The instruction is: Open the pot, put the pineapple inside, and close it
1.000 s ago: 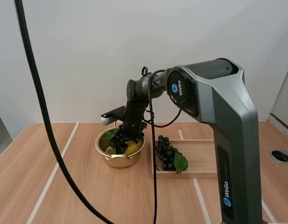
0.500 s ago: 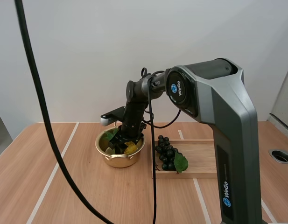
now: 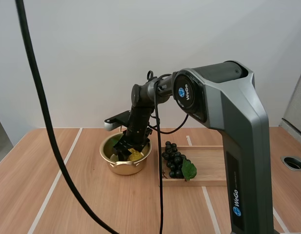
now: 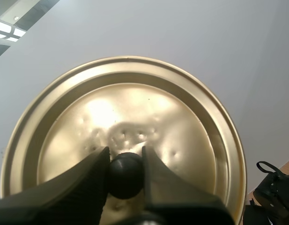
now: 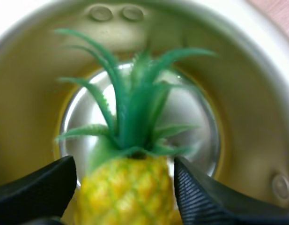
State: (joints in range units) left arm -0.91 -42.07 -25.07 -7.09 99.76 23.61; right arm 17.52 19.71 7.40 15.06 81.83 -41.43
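Observation:
The gold pot stands open on the table, left of a wooden tray. The yellow pineapple lies inside it. My right gripper reaches down into the pot. In the right wrist view the pineapple with its green leaves rests over the pot's shiny bottom. My right gripper is open, one finger on each side of the fruit with a thin gap. My left gripper is shut on the black knob of the gold lid, held up off the pot.
A wooden tray lies right of the pot, with a bunch of dark grapes and a green leaf at its left end. My right arm's big grey base stands in front at the right.
My right gripper has opened slightly wider inside the pot. The pineapple stays low in the pot, and its leaves show less at the left rim.

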